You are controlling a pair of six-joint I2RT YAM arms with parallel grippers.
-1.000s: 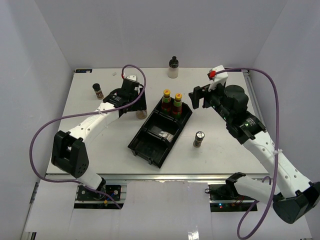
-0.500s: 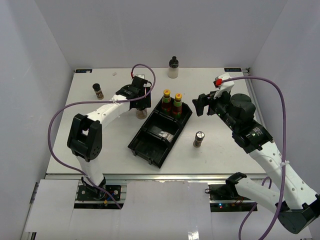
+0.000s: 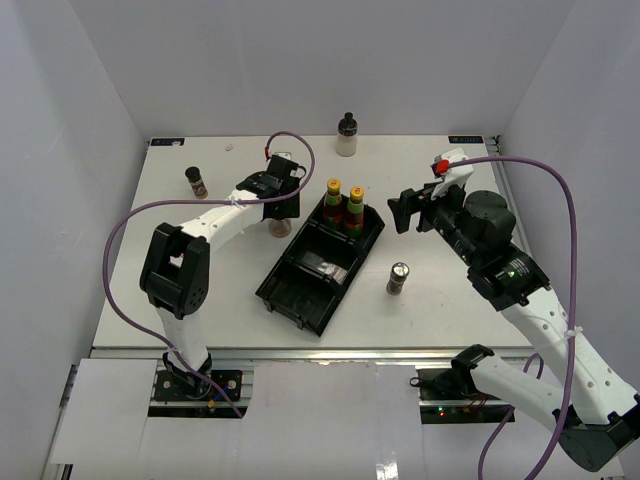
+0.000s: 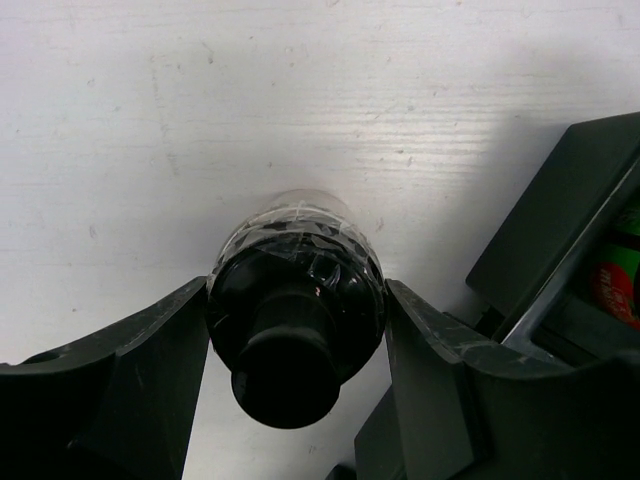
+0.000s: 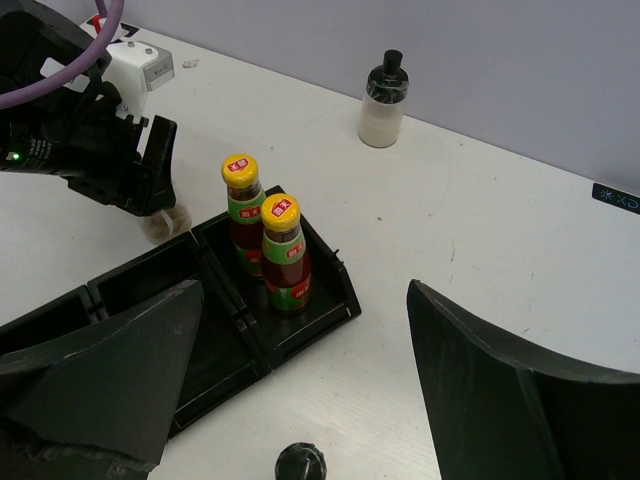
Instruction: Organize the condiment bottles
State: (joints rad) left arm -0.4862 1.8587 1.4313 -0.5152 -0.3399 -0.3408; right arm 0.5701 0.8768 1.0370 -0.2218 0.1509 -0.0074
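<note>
Left end effector (image 4: pixel 297 310) has closed in, now pinching the black-lidded clear glass jar (image 4: pixel 295 270); right end effector (image 3: pixel 403 210) spread. Grasp step. Next: lift clear, set into black divided plastic tray (image 3: pixel 298 292).

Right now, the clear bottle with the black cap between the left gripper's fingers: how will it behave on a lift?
The clear bottle looks like glass: probably rigid and smooth, so it may slip between the left gripper's flat fingers. Its round body could twist in the grip. Standing narrow and upright, it would likely tip if nudged off-centre.
</note>
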